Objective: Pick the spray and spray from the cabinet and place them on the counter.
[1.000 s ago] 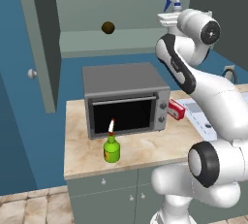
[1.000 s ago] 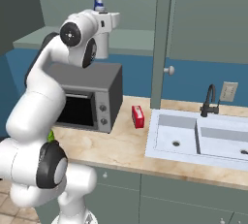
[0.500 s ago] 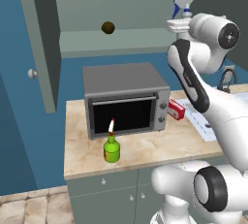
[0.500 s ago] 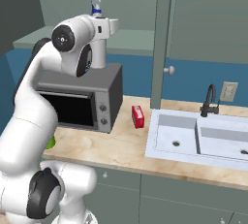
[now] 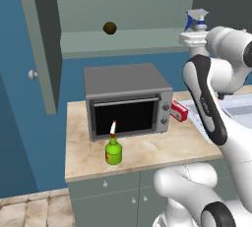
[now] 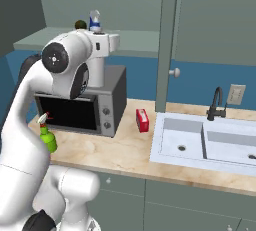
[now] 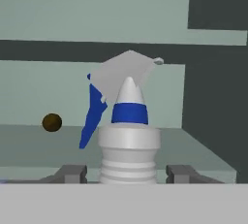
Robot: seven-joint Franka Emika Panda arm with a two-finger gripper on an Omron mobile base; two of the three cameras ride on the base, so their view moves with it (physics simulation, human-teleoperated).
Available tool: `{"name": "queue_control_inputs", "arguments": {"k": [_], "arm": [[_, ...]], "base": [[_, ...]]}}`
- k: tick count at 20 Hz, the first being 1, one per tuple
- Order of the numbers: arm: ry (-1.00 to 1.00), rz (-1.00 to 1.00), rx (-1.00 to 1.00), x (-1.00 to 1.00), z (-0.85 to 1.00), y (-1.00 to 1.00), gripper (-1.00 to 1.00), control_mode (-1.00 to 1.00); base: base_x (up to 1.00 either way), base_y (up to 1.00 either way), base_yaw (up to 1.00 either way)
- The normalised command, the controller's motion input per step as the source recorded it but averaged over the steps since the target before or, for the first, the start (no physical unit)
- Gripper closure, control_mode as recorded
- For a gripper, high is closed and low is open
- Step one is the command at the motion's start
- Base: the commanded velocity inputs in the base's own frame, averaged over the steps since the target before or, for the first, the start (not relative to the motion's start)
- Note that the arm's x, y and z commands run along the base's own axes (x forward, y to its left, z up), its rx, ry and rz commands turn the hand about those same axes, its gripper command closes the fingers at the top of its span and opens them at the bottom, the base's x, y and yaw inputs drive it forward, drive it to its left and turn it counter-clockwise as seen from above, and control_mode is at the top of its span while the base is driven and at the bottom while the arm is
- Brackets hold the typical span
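Grey-white spray bottle (image 7: pixel 129 152) sits upright between the end effector's (image 7: pixel 127 173) fingers, which pinch its body, up at the open cabinet (image 5: pixel 147 42) beside the shelf. Green spray bottle (image 5: pixel 113 150) stands on the desk (image 5: pixel 142 152) before the toaster oven (image 5: pixel 127 100).

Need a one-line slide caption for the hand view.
Grey-white spray bottle between the gripper fingers, brown ball behind on the cabinet shelf.
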Motion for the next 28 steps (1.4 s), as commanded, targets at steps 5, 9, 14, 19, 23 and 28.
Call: {"name": "queue_control_inputs", "arguments": {"k": [5, 9, 14, 19, 23, 28], "arm": [[-0.02, 0.03, 0.07, -0.61, -0.42, -0.06, 1.00, -1.00], [-0.06, 0.05, 0.10, -0.56, -0.51, -0.04, 1.00, -1.00], [-0.06, 0.06, 0.10, -0.47, -0.58, 0.00, 1.00, -1.00], [-0.04, 0.08, 0.11, -0.41, -0.66, 0.00, 1.00, -1.00], [-0.04, 0.09, 0.11, -0.21, -0.71, 0.00, 1.00, -1.00], [-0.05, 0.10, 0.10, -0.09, -0.83, 0.00, 1.00, -1.00]], "base": [[0.00, 0.00, 0.00], [0.00, 0.00, 0.00], [0.00, 0.00, 0.00], [0.00, 0.00, 0.00], [0.00, 0.00, 0.00], [0.00, 0.00, 0.00]]}}
